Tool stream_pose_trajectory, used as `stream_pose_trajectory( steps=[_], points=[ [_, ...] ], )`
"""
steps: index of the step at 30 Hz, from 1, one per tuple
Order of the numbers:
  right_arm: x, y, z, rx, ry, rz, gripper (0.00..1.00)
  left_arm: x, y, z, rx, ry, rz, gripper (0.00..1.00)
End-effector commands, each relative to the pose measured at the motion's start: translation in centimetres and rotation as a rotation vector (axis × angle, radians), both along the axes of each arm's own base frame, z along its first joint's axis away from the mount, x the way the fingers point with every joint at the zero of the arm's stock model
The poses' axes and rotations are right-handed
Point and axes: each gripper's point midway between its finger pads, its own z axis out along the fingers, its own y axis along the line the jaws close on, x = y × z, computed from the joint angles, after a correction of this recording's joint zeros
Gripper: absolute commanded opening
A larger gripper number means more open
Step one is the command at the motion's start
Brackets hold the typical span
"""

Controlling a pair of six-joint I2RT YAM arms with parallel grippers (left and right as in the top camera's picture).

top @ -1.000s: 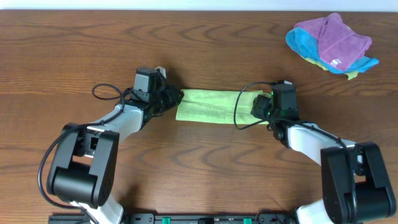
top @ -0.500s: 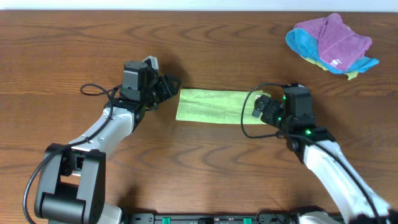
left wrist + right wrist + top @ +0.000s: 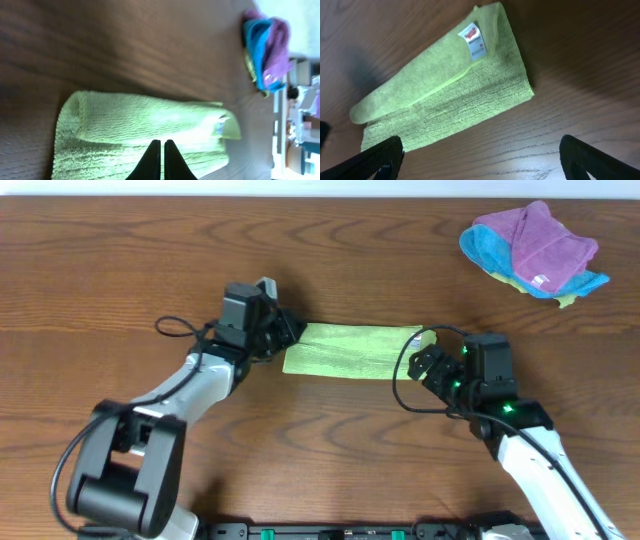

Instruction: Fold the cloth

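- The cloth [image 3: 350,352] lies flat on the table [image 3: 100,260], about mid-table between the two grippers
- It is a narrow layered strip, and in the overhead view its long axis runs left to right, one end towards each arm
- A small white label [image 3: 475,42] sits on the top layer at the end nearer the right gripper [image 3: 430,365]
- In the right wrist view the upper layer covers only part of the strip's width, with its edge running along the length
- The left gripper [image 3: 289,333] is at the cloth's left end; in its wrist view the fingers [image 3: 154,155] are pressed together with nothing seen between them, hanging over the cloth's long edge
- The right gripper is just off the cloth's right end, spread wide; its fingers [image 3: 375,160] frame bare wood and hold nothing
- Count: one lime cloth, two grippers
- A separate pile [image 3: 535,248] lies at the far right of the table, well apart from the cloth: one purple cloth [image 3: 545,235] on top of one blue cloth [image 3: 485,250], with a yellow-green scrap [image 3: 566,300] poking out beneath
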Motion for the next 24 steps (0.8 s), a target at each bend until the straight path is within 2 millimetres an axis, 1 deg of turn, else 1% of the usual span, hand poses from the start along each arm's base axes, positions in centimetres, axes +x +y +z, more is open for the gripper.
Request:
stream_pose_trajectory(
  steps=[1, 3, 8, 15, 20, 24],
  points=[
    [-0.5, 0.1, -1.7, 0.044, 0.041, -0.028, 0.99, 0.1, -0.4, -2.1, 0.014, 0.043, 0.002, 0.06],
    [-0.4, 0.3, -2.4, 0.073, 0.043, -0.034, 0.99, -0.1, -0.5, -3.4, 0.020, 0.069, -0.002, 0.06],
    [0.2, 1.1, -3.3, 0.122, 0.041, -0.015, 0.99, -0.2, 0.0, -5.5, 0.058, 0.104, 0.021, 0.06],
    [0.3, 1.2, -4.6, 0.148, 0.089, -0.065, 0.99, -0.5, 0.2, -7.2, 0.092, 0.135, 0.031, 0.06],
    [0.7, 1.2, -6.3, 0.150, 0.121, -0.079, 0.99, -1.0, 0.4, -8.8, 0.114, 0.173, 0.035, 0.06],
    [1.0, 1.3, -7.6, 0.153, 0.139, -0.089, 0.97, -1.1, 0.4, -9.0, 0.115, 0.180, 0.033, 0.06]
  ],
)
